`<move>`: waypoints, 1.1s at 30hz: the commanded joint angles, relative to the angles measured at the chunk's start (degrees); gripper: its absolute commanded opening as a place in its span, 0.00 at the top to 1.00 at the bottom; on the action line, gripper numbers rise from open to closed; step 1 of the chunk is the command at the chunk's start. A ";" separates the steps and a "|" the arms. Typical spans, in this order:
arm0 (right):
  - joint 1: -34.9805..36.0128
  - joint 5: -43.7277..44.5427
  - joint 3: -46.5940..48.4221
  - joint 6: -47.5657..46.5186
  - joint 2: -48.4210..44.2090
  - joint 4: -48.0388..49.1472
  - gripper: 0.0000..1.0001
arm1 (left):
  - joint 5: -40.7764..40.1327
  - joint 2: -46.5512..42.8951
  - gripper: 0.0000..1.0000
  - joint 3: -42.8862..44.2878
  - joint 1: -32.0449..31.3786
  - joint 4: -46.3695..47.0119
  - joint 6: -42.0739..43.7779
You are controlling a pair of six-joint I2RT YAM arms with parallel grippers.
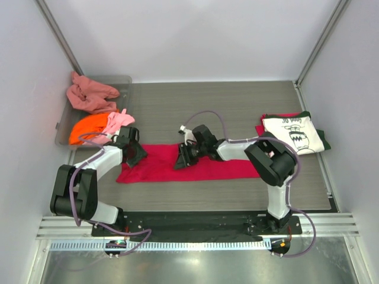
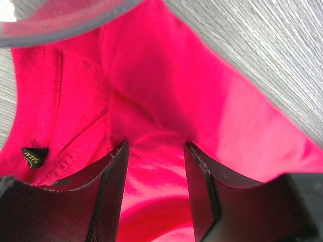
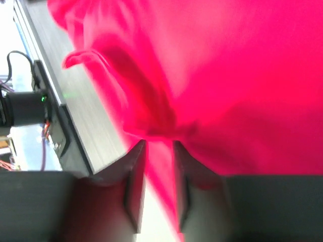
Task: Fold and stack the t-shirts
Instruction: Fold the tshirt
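Black fingers (image 3: 133, 181) of the right gripper (image 3: 159, 143) are parted at a bunched fold of the crimson t-shirt (image 1: 207, 168), near the middle of the desk (image 1: 237, 100). That shirt is lying as a long band across the desk's centre. Over its left end the left gripper (image 2: 156, 146) is low and half shut, near the size label (image 2: 34, 154). By the right edge a folded cream t-shirt (image 1: 294, 133) is topping a stack; at the far left corner the bin (image 1: 59, 127) is holding an orange t-shirt (image 1: 86, 129) and a salmon-pink t-shirt (image 1: 89, 94)
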 commanded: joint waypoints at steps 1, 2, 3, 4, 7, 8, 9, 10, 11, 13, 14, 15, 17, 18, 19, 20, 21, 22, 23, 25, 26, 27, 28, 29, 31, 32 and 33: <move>0.28 1.14 -5.94 -3.45 -6.87 -2.33 0.60 | -3.76 0.45 0.50 -0.39 0.31 -2.65 1.69; 0.37 1.14 -7.19 -3.54 -7.67 -2.16 0.56 | -3.85 0.62 0.50 -0.39 0.22 -2.56 1.78; 0.28 1.14 -8.25 -3.63 -9.41 -1.98 0.49 | -4.11 0.71 0.50 -0.30 0.22 -2.56 1.87; 0.28 0.96 -9.65 -3.46 -10.04 -1.63 0.46 | -4.11 0.80 0.50 -0.30 0.31 -2.56 1.87; 0.28 0.44 -8.88 -2.58 -11.28 -1.02 0.41 | -4.03 0.80 0.50 -0.30 0.22 -2.39 1.78; 0.28 0.17 -8.18 -2.06 -11.19 -0.58 0.41 | -4.02 0.71 0.50 -0.30 0.22 -2.39 1.78; 0.28 -0.26 -7.39 -1.44 -11.10 0.12 0.39 | -4.02 0.54 0.50 -0.30 0.13 -2.47 1.69; 0.28 -1.40 -5.46 0.30 -10.14 1.87 0.39 | -4.11 0.10 0.49 -0.30 0.13 -2.39 1.52; 0.28 -1.93 -4.31 1.45 -9.53 2.76 0.39 | -4.03 -0.17 0.49 -0.30 0.22 -2.56 1.52; 0.37 -3.51 -0.88 5.40 -6.54 4.95 0.40 | -3.85 -0.87 0.49 -0.30 0.13 -2.74 1.34; 0.45 -4.91 -0.09 6.99 -5.31 8.53 0.40 | -3.85 -1.04 0.48 -0.21 0.22 -2.91 1.17; 0.80 -5.45 1.31 8.57 -4.43 10.57 0.41 | -3.94 -1.31 0.47 -0.21 0.13 -3.09 1.08; 1.50 -5.46 3.25 11.56 -0.93 13.40 0.43 | -3.76 -1.66 0.45 -0.04 0.13 -3.09 0.99; 1.77 -5.19 4.30 11.92 0.05 13.32 0.44 | -3.76 -1.84 0.45 0.14 0.22 -3.35 0.99; 2.03 -5.02 5.96 12.10 1.19 12.79 0.46 | -3.67 -1.92 0.45 0.23 0.13 -3.53 0.99; 2.04 -4.75 6.59 12.27 2.42 12.18 0.47 | -3.41 -2.53 0.45 0.32 0.13 -3.70 1.16; 1.95 -3.53 6.86 11.75 2.43 11.48 0.50 | -3.32 -3.15 0.45 0.23 0.04 -3.97 1.16; 1.86 -2.22 6.86 10.62 2.00 8.08 0.50 | -3.41 -3.77 0.45 -0.03 0.04 -4.06 1.25; 1.77 -0.81 6.69 7.39 0.08 5.69 0.51 | -4.19 -5.42 0.45 -0.47 -0.48 -4.58 1.25; 1.07 5.78 5.81 3.86 -2.47 -2.36 0.51 | -4.99 -7.54 0.44 -0.91 -1.18 -4.85 1.08; 0.63 7.36 5.11 1.66 -5.79 -4.07 0.51 | -5.43 -8.59 0.44 -1.17 -1.54 -5.28 0.90; 0.20 10.34 2.75 0.94 -7.48 -5.22 0.51 | -6.56 -11.13 0.44 -1.52 -2.32 -5.98 0.46; -0.51 11.67 1.42 0.50 -9.50 -7.40 0.51 | -7.01 -12.46 0.42 -1.70 -2.59 -6.25 0.29; -2.51 13.25 -0.07 -0.02 -13.09 -8.56 0.51 | -7.45 -13.78 0.42 -1.96 -2.85 -6.69 0.02; -5.77 16.93 -5.77 0.93 -17.76 -9.97 0.53 | -7.89 -18.08 0.41 -3.02 -3.29 -6.61 -1.29; -8.05 18.00 -8.23 2.24 -20.04 -9.98 0.56 | -7.89 -19.58 0.40 -3.54 -3.30 -6.43 -1.91; -13.38 18.71 -10.78 3.30 -22.59 -9.98 0.57 | -7.89 -20.81 0.40 -4.16 -3.47 -5.73 -2.35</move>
